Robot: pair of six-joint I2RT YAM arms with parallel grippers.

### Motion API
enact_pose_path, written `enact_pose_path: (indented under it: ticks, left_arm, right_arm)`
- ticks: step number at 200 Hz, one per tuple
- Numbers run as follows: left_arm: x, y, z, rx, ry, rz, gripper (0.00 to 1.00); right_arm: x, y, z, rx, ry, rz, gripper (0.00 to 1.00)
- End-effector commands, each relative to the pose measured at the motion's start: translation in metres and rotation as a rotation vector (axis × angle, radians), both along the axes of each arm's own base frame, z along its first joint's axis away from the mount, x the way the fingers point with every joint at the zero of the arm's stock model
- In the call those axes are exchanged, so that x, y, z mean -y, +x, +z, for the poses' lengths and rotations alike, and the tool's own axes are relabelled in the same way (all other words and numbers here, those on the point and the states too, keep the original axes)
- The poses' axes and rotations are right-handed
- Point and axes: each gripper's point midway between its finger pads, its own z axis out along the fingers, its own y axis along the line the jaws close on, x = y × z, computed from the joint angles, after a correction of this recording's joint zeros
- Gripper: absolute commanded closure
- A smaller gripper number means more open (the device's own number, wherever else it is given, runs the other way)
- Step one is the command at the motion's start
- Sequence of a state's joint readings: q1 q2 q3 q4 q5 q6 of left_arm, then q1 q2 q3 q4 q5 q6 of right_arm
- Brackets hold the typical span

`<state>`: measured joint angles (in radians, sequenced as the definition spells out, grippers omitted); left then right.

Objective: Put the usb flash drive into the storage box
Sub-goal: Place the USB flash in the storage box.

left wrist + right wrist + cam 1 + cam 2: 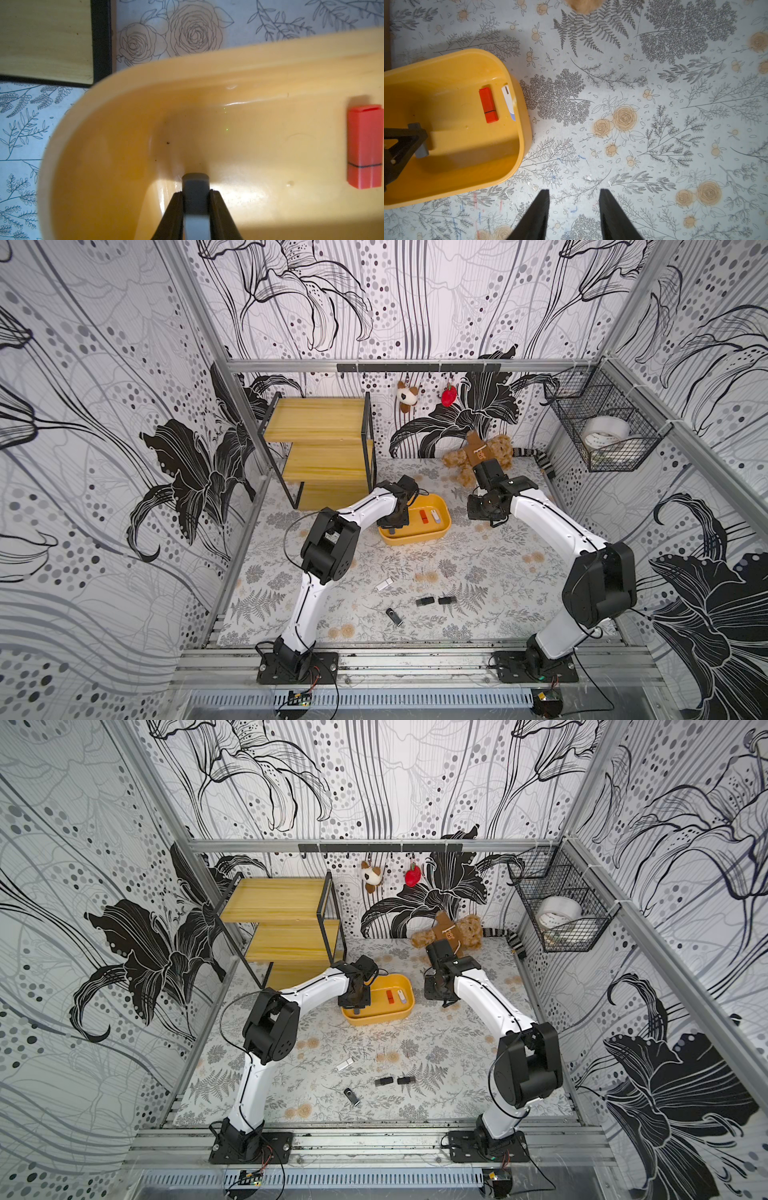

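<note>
Yellow-orange storage box (419,537) on floral worktop (457,572) in both top views, left jaws inside it — left wrist view, jaws clamped on grey usb flash drive (195,185) within box walls — right wrist view, right jaws parted, empty, over worktop beside box.

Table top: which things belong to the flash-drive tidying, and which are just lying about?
Job: storage box; grey flash drive in the left gripper; red drive and white-blue drive inside the box; loose white drive, two black drives, swivel drive.
Lying about: teddy bear, wooden shelf, wire basket, tape roll, plush dog, red plush.
</note>
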<state>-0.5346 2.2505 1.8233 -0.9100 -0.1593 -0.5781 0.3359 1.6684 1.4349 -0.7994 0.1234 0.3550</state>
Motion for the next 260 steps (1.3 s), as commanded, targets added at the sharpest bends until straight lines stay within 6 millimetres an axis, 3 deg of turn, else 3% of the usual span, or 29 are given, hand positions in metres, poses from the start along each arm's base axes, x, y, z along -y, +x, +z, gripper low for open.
enact_pose_path:
  ticks: [1,35,57,99,130,156,175,206,232,260]
  left_arm:
    - [0.003,0.007,0.001,0.010,-0.008,-0.007,0.76]
    - [0.005,0.009,0.001,0.010,-0.014,-0.011,0.73]
    - [0.007,0.010,0.003,0.017,-0.021,-0.014,0.64]
    - [0.008,0.011,0.005,0.022,-0.010,-0.018,0.61]
    - [0.020,0.022,0.058,0.143,-0.056,-0.027,0.58]
    - [0.022,0.018,0.105,0.207,-0.087,-0.027,0.53]
    - [0.012,0.002,0.127,0.229,-0.074,-0.018,0.50]
    - [-0.006,-0.045,0.141,0.233,-0.050,-0.009,0.45]
    - [-0.009,-0.096,0.129,0.212,-0.044,-0.029,0.41]
    - [-0.002,-0.151,0.088,0.145,-0.029,-0.060,0.38]
  right_arm:
    - [-0.001,-0.005,0.003,0.005,0.011,-0.005,0.56]
    - [-0.001,-0.005,0.003,0.005,0.011,-0.005,0.56]
    - [-0.001,-0.005,0.002,0.004,0.010,-0.003,0.56]
    - [0.000,-0.007,0.001,0.000,0.008,-0.001,0.56]
    - [0.001,-0.012,0.008,0.020,0.013,0.001,0.56]
    - [-0.007,-0.026,0.012,0.027,0.034,0.026,0.56]
    - [-0.017,-0.044,0.009,0.012,0.024,0.051,0.56]
    - [-0.037,-0.077,-0.001,-0.012,0.034,0.076,0.56]
    - [-0.043,-0.101,-0.010,-0.035,0.061,0.066,0.56]
    - [-0.039,-0.117,-0.017,-0.052,0.074,0.058,0.56]
